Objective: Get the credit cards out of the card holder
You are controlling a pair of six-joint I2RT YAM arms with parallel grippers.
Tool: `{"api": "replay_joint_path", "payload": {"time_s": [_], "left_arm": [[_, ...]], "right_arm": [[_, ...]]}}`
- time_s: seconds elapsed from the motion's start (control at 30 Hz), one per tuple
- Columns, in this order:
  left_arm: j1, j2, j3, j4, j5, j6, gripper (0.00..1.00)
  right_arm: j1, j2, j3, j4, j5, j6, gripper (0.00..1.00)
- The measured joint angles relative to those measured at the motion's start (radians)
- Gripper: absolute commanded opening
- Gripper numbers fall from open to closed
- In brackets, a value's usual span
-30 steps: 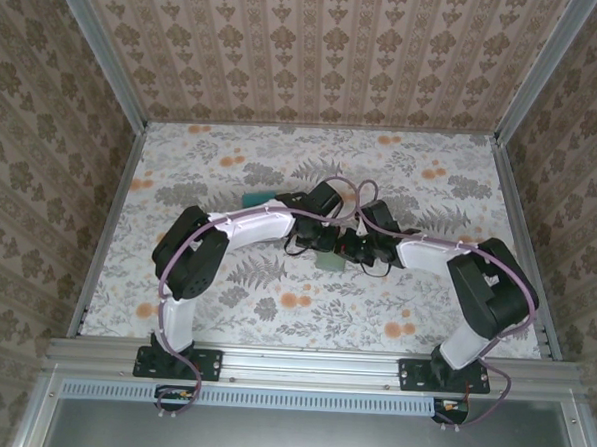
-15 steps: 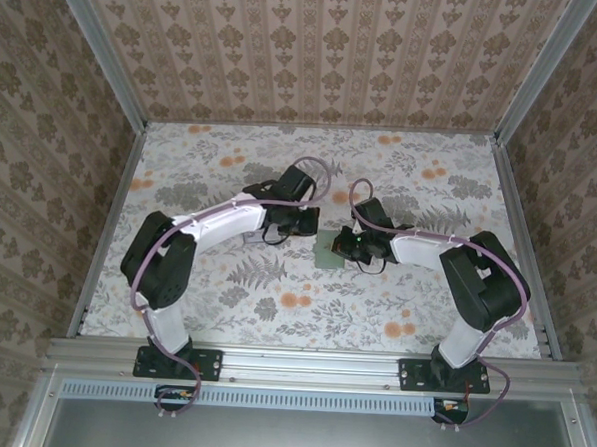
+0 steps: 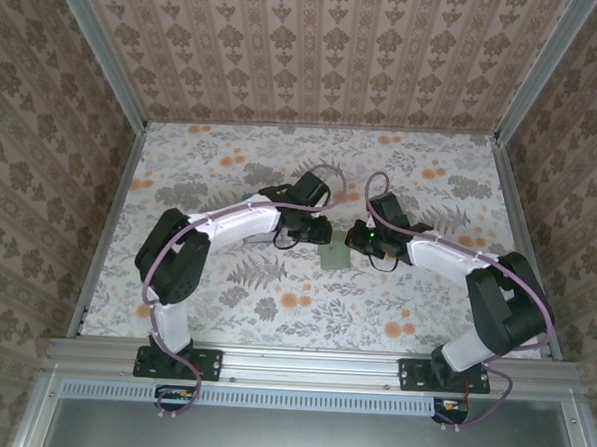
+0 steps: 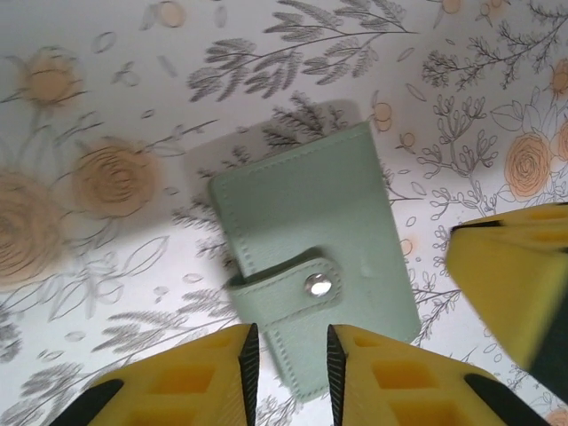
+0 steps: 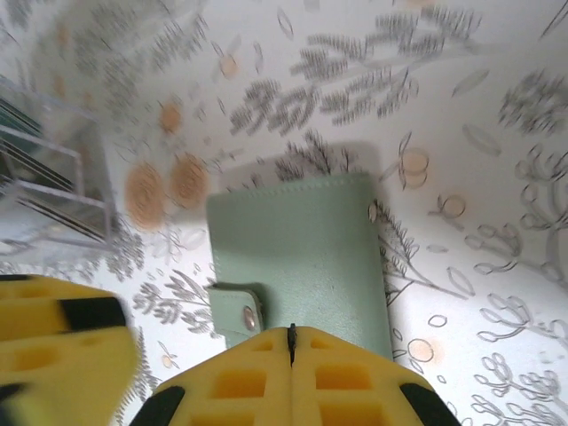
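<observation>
Both arms have moved since half a second ago: the left one has swung right towards the card holder, and the right one has drawn back off it a little. Nearest us, the card holder [image 3: 334,256] lies flat on the floral cloth, folded shut with its strap snapped down [image 4: 311,231]. Just beyond it we see the left gripper [image 4: 288,346] at its left end, jaws a narrow gap apart with nothing between them. The right gripper [image 5: 291,342] is at its right end, fingers pressed together on nothing. Further left, blurred in the right wrist view, the credit cards [image 5: 53,191] lie apart from the holder.
</observation>
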Motion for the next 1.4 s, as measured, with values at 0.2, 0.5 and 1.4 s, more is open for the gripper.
{"api": "replay_joint_path", "payload": {"time_s": [0.2, 0.5, 1.4], "left_arm": [[-0.053, 0.093, 0.131, -0.089, -0.043, 0.019, 0.37], [-0.08, 0.195, 0.238, -0.218, -0.11, 0.04, 0.42], [-0.1, 0.223, 0.238, -0.206, -0.179, 0.08, 0.0]], "right_arm": [[-0.025, -0.086, -0.061, -0.005, 0.034, -0.006, 0.09], [-0.032, -0.133, -0.127, -0.021, 0.055, -0.006, 0.11], [0.002, -0.092, -0.124, 0.023, -0.005, 0.011, 0.04]]}}
